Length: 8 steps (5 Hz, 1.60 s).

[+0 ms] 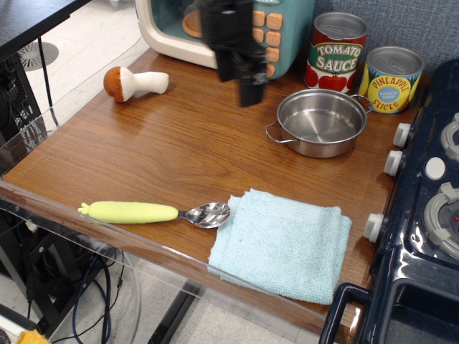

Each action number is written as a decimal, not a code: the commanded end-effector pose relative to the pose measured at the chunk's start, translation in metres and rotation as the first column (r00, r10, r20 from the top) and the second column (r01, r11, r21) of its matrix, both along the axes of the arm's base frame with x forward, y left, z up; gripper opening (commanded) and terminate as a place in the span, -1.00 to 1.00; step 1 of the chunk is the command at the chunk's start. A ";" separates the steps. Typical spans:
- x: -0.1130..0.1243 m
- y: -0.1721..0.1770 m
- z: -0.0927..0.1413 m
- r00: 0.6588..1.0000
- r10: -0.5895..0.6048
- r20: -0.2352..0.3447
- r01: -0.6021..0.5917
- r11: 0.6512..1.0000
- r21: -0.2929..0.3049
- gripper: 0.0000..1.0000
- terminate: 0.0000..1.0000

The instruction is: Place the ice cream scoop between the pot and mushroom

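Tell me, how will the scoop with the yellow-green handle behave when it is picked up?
The ice cream scoop with a shiny metal bowl and yellow-green handle lies flat, so it probably will not roll far. The handle looks soft and may give under the jaws. The smooth bowl looks slippery; the handle seems the safer grasp.

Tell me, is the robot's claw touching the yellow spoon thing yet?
Apart. The only view shows the gripper up near the toy microwave, with a wide stretch of bare table between it and the ice cream scoop.
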State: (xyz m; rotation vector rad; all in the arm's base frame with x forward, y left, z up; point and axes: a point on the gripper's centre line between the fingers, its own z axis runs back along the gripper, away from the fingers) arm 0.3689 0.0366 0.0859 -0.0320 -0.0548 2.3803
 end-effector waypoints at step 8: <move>-0.105 0.013 -0.066 0.891 -0.432 -0.142 0.452 0.878 0.160 1.00 -1.00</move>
